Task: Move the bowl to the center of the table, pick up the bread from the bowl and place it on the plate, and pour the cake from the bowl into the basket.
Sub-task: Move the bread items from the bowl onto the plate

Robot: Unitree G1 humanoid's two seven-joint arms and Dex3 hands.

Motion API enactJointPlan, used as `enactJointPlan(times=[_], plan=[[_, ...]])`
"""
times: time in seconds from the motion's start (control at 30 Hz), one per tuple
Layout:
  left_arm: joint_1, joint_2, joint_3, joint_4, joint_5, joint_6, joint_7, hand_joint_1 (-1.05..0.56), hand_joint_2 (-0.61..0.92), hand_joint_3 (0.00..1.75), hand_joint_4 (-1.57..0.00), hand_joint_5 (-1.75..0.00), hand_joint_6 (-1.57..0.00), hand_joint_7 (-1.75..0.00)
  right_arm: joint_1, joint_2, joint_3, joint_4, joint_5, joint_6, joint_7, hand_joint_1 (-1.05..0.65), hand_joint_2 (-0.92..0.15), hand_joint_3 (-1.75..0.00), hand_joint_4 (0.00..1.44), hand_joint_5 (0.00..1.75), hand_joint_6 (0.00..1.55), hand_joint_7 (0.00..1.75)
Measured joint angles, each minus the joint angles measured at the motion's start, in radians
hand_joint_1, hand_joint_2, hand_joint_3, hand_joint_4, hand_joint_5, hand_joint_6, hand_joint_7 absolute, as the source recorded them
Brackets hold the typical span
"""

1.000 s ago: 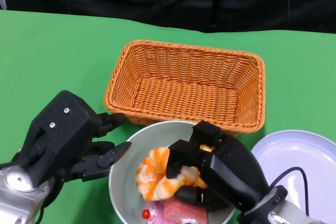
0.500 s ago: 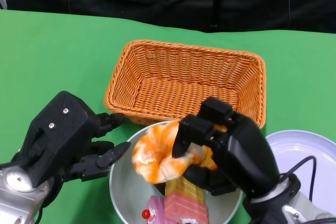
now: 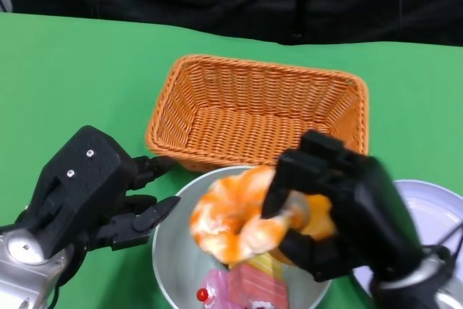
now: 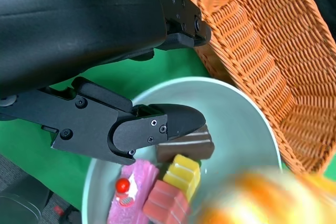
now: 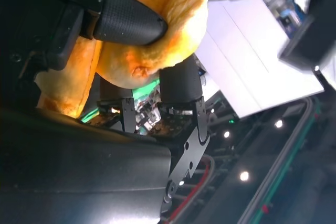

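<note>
One part of the job looks settled, as I judge it: the bowl (image 3: pixel 170 255) sits on the green bench (image 3: pixel 65 77) right in front of me, just beside the near wall of the basket (image 3: pixel 257 113). I am in the middle of the second part. My right robot hand (image 3: pixel 340 211) has its fingers clamped on the bread (image 3: pixel 239 218), which is raised clear above the bowl, with the plate (image 3: pixel 434 211) off to that hand's side and partly hidden behind it. Setting the bread on the plate is not yet done. The cake (image 4: pixel 173 182) pieces lie in the bowl, so the pour into the basket is also left. My left robot hand (image 3: pixel 87 189) holds nothing, its fingers spread; one fingertip reaches over the bowl's rim, though whether it touches I cannot tell.
</note>
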Motion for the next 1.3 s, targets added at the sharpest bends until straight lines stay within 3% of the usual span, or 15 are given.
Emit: enactJointPlan(times=[0.17,0.37,0.63,0.83,1.0,1.3], plan=[[0.000,0.002,0.001,0.007,0.000,-0.011,-0.006,-0.57,0.92,0.58,-0.04,-0.41,-0.19,0.00,0.061,0.003,-0.082,-0.110,0.047,0.029,0.047,-0.16,-0.17,-1.75,1.11,1.75,0.85,1.75],[0.001,-0.001,0.001,0.009,0.000,-0.012,-0.006,-0.56,0.92,0.58,-0.04,-0.40,-0.19,0.00,0.113,-0.006,-0.197,-0.174,0.123,0.053,0.107,-0.10,-0.10,-1.75,1.12,1.75,0.88,1.75],[0.004,0.000,0.008,0.008,-0.010,-0.012,-0.010,-0.55,0.92,0.58,-0.04,-0.40,-0.19,0.00,0.140,-0.003,-0.316,-0.183,0.130,0.058,0.107,-0.06,-0.08,-1.75,1.13,1.75,0.90,1.73],[0.008,0.010,0.012,0.001,-0.012,-0.012,-0.010,-0.54,0.92,0.59,-0.03,-0.39,-0.19,0.00,0.200,-0.049,-0.435,-0.145,0.114,0.058,0.112,-0.07,-0.03,-1.75,1.11,1.75,0.88,1.72],[0.008,0.012,0.012,-0.006,-0.013,-0.012,-0.010,-0.54,0.92,0.59,-0.03,-0.39,-0.19,0.00,0.222,-0.075,-0.467,-0.091,0.108,0.063,0.129,-0.07,-0.01,-1.75,1.10,1.75,0.88,1.70],[0.008,0.018,0.025,-0.009,-0.033,-0.002,-0.011,-0.54,0.92,0.59,-0.04,-0.38,-0.18,0.00,0.238,-0.092,-0.462,0.027,0.069,0.111,0.168,-0.03,-0.05,-1.75,1.04,1.75,0.87,1.68]])
